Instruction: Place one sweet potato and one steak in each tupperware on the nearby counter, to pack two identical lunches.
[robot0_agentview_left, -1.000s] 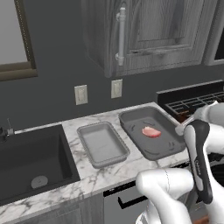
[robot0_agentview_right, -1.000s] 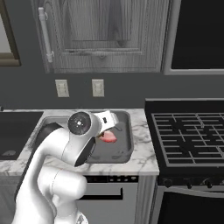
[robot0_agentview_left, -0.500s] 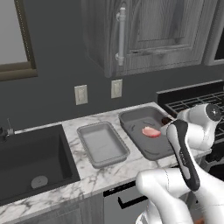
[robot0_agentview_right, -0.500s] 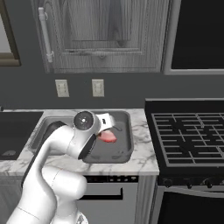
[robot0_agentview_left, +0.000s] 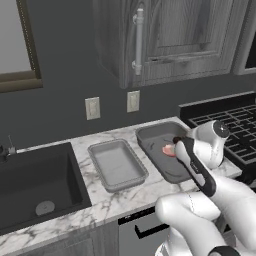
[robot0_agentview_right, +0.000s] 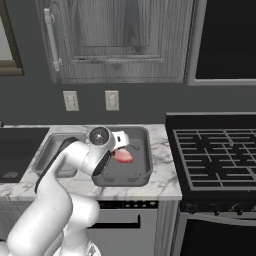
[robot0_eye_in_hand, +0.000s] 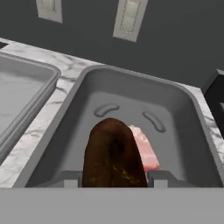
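Observation:
My gripper (robot0_eye_in_hand: 113, 179) is shut on a dark brown sweet potato (robot0_eye_in_hand: 113, 151), which stands upright between the fingers. It hangs just above the right tupperware (robot0_eye_in_hand: 183, 109), a shallow grey tray. A red marbled steak (robot0_eye_in_hand: 145, 151) lies on that tray's floor, partly behind the sweet potato. From the base cameras the steak (robot0_agentview_left: 168, 150) (robot0_agentview_right: 123, 156) lies in the right tupperware (robot0_agentview_left: 152, 137) (robot0_agentview_right: 142, 172), with my hand (robot0_agentview_right: 119, 144) over its near side. The left tupperware (robot0_agentview_left: 117, 165) (robot0_agentview_right: 52, 147) (robot0_eye_in_hand: 22, 87) sits beside it on the white marble counter (robot0_agentview_left: 100, 200).
A black sink basin (robot0_agentview_left: 35, 185) is set into the counter to the left. A black gas stove (robot0_agentview_right: 215, 150) borders the right tupperware on the right. Grey wood wall cabinets (robot0_agentview_left: 165, 40) hang above, with two wall outlets (robot0_agentview_right: 112, 100) below them.
The hand has moved left, from the stove side to over the right tupperware, carrying the sweet potato. The steak and both trays have stayed put.

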